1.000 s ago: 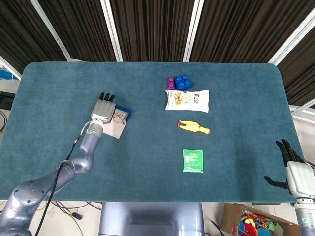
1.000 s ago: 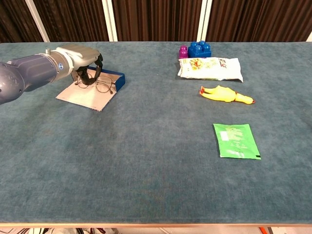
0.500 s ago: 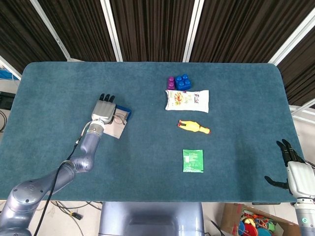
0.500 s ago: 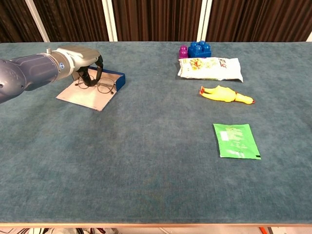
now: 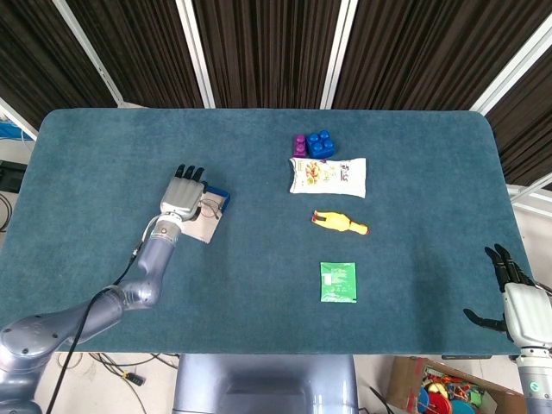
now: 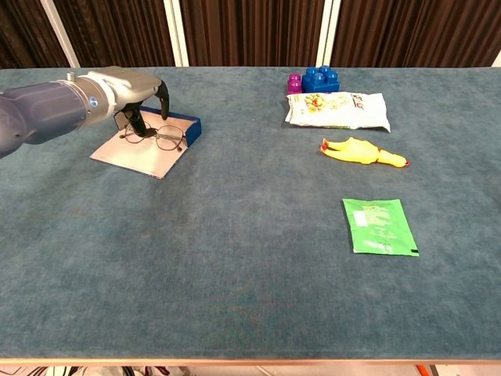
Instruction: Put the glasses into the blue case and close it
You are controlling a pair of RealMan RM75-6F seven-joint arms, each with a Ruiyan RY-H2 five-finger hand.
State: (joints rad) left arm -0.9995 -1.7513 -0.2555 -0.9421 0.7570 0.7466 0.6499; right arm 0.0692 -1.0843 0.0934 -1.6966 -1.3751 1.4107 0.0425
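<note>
Since 1 second ago, left hand point(image 6: 129, 92) lifted slightly off the glasses point(image 6: 156, 137) — dark fingers point(image 6: 163, 100) now apart and curved downward above them, holding nothing. Glasses settled slightly lower: thin round wire frames, lying on the open blue case point(image 6: 152, 138), lenses over its pale flat lining beside the raised blue rim. Right hand point(image 5: 514, 297) unchanged at the table's point(image 5: 103, 155) near right corner, fingers spread. Elsewhere on the napped teal cloth: glossy green sachet point(image 6: 379, 225), rubber yellow chicken point(image 6: 362, 150), crinkled snack bag point(image 6: 337, 110), studded blocks point(image 6: 315, 80).
</note>
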